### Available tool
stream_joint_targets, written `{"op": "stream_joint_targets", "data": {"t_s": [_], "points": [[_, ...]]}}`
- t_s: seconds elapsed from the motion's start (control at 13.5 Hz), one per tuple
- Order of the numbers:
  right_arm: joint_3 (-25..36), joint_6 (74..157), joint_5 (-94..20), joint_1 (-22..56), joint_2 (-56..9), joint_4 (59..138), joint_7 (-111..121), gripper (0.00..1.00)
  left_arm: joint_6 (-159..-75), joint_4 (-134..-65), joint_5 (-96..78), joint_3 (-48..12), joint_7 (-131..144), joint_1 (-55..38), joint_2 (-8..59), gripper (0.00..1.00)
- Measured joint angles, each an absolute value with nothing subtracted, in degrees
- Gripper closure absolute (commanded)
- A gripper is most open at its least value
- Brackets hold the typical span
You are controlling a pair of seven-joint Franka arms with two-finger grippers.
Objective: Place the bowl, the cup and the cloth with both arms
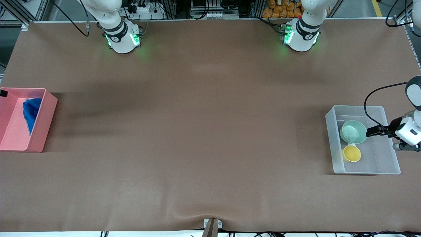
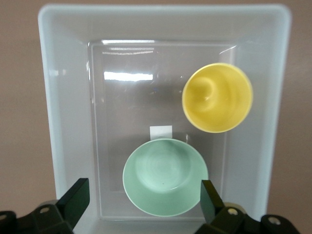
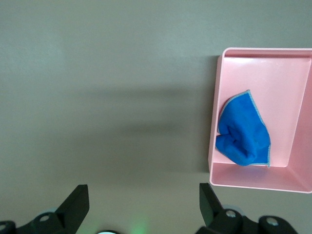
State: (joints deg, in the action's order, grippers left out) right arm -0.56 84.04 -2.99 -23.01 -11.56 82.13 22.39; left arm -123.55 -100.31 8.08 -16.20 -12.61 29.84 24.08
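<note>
- Table point(image 1: 204, 131): broad, flat, covered in a matte brown sheet with a slight wrinkle at the edge nearest the front camera.
- Arms: two white jointed arms with black bands on round, green-lit bases. The right arm's point(image 1: 111, 16) pincer is out of the front view.
- Pink bin point(image 1: 46, 121): opaque, smooth plastic, rectangular with straight walls, at the right arm's end of the table.
- Clear bin point(image 1: 332, 138): translucent, glossy plastic, rectangular with rounded corners, at the left arm's end of the table.
- Left pincer point(image 1: 370, 132): black, two flat fingers point(image 2: 78, 195) spread wide and released, gripping nothing. It hangs over the clear bin, just beside the bowl; in the left wrist view the bowl sits between the fingers but below them.
- Right pincer point(image 3: 141, 204): black fingers spread apart, empty, over bare table. The pink bin and cloth lie well apart from it, off to one side.
- Cloth point(image 1: 32, 112): soft, bright blue fabric with a thin pale stitched edge, crumpled into a loose heap in the pink bin, against one wall.
- Bowl point(image 1: 353, 131): round, smooth, pale mint green, plain sides, upright in the clear bin.
- Cup point(image 1: 352, 153): round, plain yellow, no handle, narrower than the bowl, in the clear bin just beside the bowl and nearer the front camera.
</note>
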Motion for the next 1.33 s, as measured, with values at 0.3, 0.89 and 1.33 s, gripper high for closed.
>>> {"op": "stream_joint_targets", "data": {"t_s": [0.3,0.89,1.33], "points": [[-0.7,83.1,-0.5,-16.8,-8.4,82.1,16.5,0.0,-121.3,-100.1,8.1,-16.9,-12.6,29.8,20.8,0.0],[-1.4,80.2,1.2,-3.5,-3.5,82.3,-1.8,0.0,-110.3,-99.7,8.0,-17.3,-0.1,19.7,11.0,0.0],[-1.6,78.3,1.2,-3.6,1.0,82.3,-0.6,0.0,-106.3,-99.5,-0.3,-5.7,3.1,6.7,2.7,0.0]]}}
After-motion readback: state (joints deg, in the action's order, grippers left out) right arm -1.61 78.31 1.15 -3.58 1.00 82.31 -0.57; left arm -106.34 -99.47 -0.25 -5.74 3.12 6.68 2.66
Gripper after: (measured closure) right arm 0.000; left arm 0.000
